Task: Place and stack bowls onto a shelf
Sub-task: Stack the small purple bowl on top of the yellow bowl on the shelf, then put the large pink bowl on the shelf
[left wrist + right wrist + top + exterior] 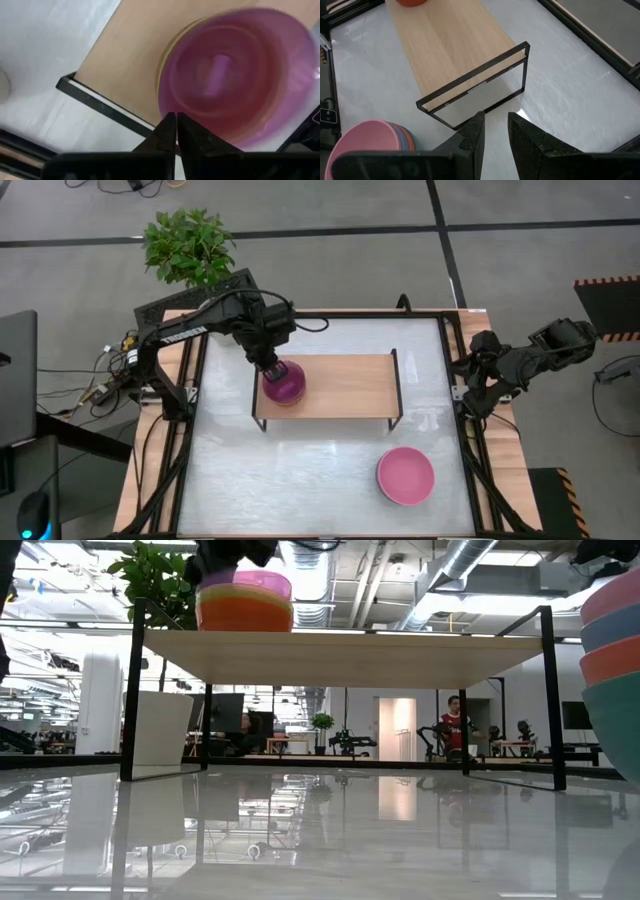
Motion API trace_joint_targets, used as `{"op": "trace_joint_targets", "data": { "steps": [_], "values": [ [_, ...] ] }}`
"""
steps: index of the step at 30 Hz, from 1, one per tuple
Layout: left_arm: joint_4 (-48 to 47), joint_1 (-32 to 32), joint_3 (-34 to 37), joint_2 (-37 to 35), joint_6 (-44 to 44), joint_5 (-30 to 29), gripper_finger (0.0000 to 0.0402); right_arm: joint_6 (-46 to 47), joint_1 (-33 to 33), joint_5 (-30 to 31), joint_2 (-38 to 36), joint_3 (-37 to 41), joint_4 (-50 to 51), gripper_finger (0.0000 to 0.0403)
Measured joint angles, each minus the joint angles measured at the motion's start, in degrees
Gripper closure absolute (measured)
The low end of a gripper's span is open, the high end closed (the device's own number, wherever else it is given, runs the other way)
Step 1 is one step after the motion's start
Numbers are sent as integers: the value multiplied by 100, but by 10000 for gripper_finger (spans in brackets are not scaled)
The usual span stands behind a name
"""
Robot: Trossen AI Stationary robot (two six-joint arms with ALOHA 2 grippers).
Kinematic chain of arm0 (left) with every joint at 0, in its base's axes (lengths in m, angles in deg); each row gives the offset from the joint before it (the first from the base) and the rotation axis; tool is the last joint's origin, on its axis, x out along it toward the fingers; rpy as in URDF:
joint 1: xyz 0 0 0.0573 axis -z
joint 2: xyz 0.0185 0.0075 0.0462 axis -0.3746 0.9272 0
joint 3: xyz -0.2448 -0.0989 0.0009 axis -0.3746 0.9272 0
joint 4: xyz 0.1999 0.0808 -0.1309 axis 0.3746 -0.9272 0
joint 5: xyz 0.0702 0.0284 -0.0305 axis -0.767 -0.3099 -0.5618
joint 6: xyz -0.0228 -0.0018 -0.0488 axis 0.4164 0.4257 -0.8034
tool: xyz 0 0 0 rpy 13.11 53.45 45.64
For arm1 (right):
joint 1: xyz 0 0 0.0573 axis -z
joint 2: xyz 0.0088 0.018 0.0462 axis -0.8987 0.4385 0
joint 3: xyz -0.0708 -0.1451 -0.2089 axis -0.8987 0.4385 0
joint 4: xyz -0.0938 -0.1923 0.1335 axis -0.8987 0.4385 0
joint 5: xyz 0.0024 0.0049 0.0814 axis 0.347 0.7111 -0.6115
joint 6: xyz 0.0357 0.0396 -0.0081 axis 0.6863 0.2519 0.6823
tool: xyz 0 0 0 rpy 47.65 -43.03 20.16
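Bowls of plain plastic sit nested on the low wooden shelf [340, 385] near its left end, a translucent purple bowl [284, 383] topmost over an orange one [245, 612]. Directly above them hangs the left tool [270, 365], fingers closed on the purple bowl's rim. A pink-topped stack of bowls [405, 475] rests on the white tabletop [300, 470]. The right tool [494, 131], slightly parted and empty, waits off the tabletop's right edge.

A grey floor [330, 240] crossed by dark seams surrounds the wood-edged table [150, 470] with its glossy white top. A leafy green potted plant [188, 245] stands at the table's far left corner. In the low view, silver ceiling ducts [455, 565] run overhead above a bright open hall, where a person in red [455, 728] stands far off near a small green plant [322, 723].
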Motion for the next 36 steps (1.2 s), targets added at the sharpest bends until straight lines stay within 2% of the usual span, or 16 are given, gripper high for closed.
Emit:
{"op": "trace_joint_targets", "data": {
  "steps": [4, 7, 12, 19, 24, 27, 36],
  "values": [
    [63, -134, 142, 2, 14, 281, 401, 85, 0, -4, 0, 0, 0, 290],
    [41, -144, -30, -16, -274, 650, 401, 85, 0, -4, 0, 0, 2, 290],
    [669, 323, -582, -159, -914, 616, 401, 87, -2, -4, 2, 0, 2, 290],
    [2837, 1641, -653, -62, -1488, -248, 401, 85, -2, -4, 0, 0, 0, 290],
    [4197, 2459, -629, 261, -1219, -1144, 401, 45, 1, -4, 2, -2, 2, 290],
    [4700, 2804, -625, 526, -1130, -1609, 401, 95, 0, -11, 1, -2, 4, 290],
    [6475, 3392, -623, 1671, -1301, -1723, 401, 236, -2, -44, 130, -2, 42, 290]
  ]
}}
